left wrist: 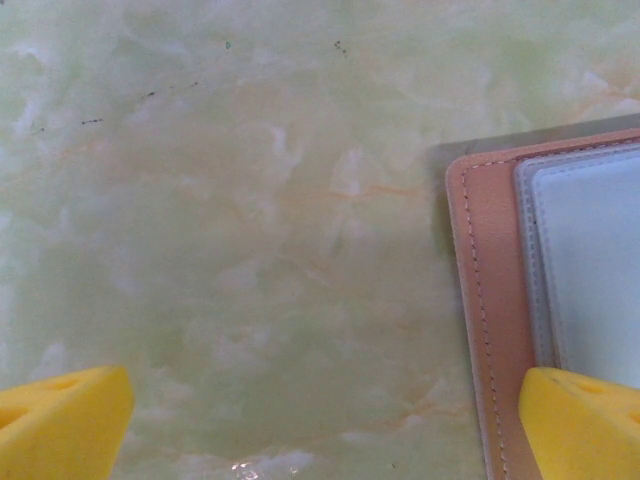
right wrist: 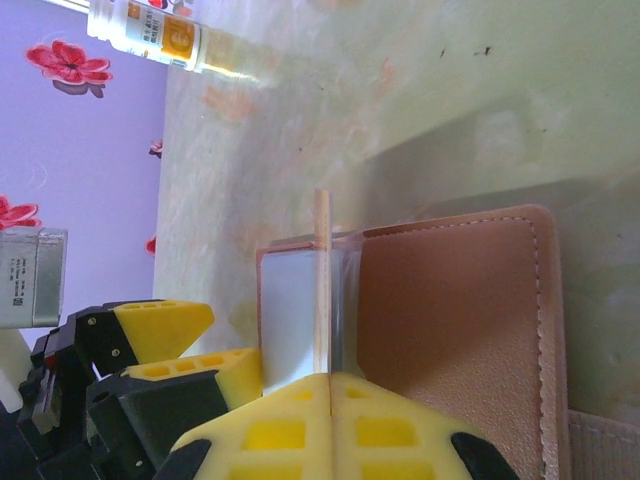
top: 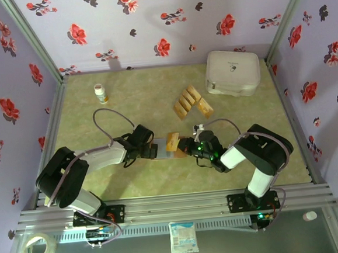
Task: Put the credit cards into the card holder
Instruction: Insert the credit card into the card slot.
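**Right hand pinching one card at the open card holder, left hand spread wide beside it**

The card holder [top: 161, 150] lies open on the tabletop [top: 162, 183], near the front edge, between the two hands. In the right wrist view its brown cover [right wrist: 455, 330] faces up and the greyish inside [right wrist: 290, 320] is to the left.

The right hand [right wrist: 328, 385] is fully closed on one credit card [right wrist: 322, 290]. That card is seen edge-on, upright, standing at the grey pocket section. I can't tell whether its edge is inside a slot. From above, the held card [top: 172, 141] sits just left of the right hand [top: 188, 144].

The left hand [top: 142, 141] is at the holder's left side with its jaws wide apart, gripping nothing. In the left wrist view its fingers [left wrist: 580, 420] show at the bottom corners. The right-side one overlaps the holder's edge [left wrist: 490, 300]; contact is unclear.

The rest of the credit cards [top: 190, 101] lie in a loose row farther back, near the white box [top: 232, 73]. A small bottle [top: 101, 94] stands back left.
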Robot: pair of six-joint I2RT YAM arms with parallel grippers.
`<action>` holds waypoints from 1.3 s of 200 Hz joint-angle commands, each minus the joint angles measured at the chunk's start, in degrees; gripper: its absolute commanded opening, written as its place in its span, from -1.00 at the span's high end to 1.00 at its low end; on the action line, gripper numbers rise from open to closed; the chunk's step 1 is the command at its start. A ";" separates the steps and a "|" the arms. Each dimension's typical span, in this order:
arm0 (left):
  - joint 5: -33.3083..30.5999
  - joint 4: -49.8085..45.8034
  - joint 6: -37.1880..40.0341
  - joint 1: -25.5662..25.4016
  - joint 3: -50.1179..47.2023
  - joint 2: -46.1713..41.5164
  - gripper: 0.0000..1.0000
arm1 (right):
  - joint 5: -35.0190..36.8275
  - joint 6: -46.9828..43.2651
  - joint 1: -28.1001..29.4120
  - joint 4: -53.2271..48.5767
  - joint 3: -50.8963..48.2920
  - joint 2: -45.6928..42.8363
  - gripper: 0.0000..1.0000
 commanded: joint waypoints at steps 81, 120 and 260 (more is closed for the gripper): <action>-1.43 -0.30 -0.84 -0.37 -0.77 1.23 -0.98 | -0.37 0.41 0.36 3.80 -2.55 2.91 1.00; -1.41 -0.20 -0.89 -0.40 -0.80 1.23 -0.98 | -0.42 0.69 0.36 5.38 -3.19 3.69 1.00; -1.45 -0.16 -0.94 -0.40 -0.80 1.18 -0.98 | -4.72 0.73 0.32 7.55 -2.40 6.37 1.00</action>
